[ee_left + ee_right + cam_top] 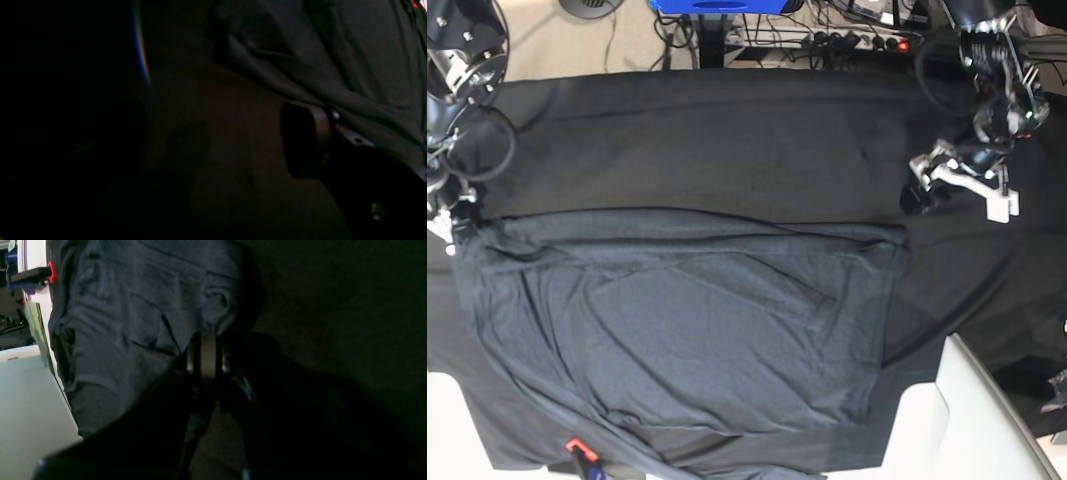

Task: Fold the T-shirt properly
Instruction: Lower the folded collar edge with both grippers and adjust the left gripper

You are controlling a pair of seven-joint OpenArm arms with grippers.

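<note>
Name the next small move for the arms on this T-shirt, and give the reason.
Probably lower the left gripper onto the T-shirt corner just below it and close. The right gripper already looks pinched on the opposite edge, while the left one hangs open, apart from the cloth, so the shirt cannot yet be lifted evenly.

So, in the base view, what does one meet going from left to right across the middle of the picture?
Right pincer at the shirt's left edge → T-shirt spread flat → bare black table cloth → left pincer, open, above the cloth.
</note>
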